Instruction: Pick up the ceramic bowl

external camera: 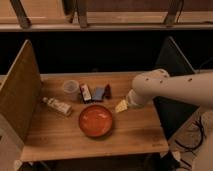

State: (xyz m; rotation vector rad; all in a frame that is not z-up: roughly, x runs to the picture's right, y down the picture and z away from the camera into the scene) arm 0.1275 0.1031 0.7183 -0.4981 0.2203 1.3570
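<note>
- Wooden table (135, 132), walled by side panels, is carrying the ceramic bowl (96, 120) at its front middle, upright, apart from the cup (71, 89) and packets (98, 93) behind.
- Gripper (122, 105) is hovering just beside the bowl's right rim; I'd judge it should be straddling that rim and pinching squarely, the glaze looking slippery.
- Pincer spread or pressed together: I cannot tell; the arm is covering its wrist.

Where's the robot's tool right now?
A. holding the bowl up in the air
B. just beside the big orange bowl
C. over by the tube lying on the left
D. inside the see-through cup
B. The tool, at the end of the white arm, is by the upper-right rim of the ceramic bowl, which rests on the wooden table; the plastic cup and tube lie off to the left.
</note>
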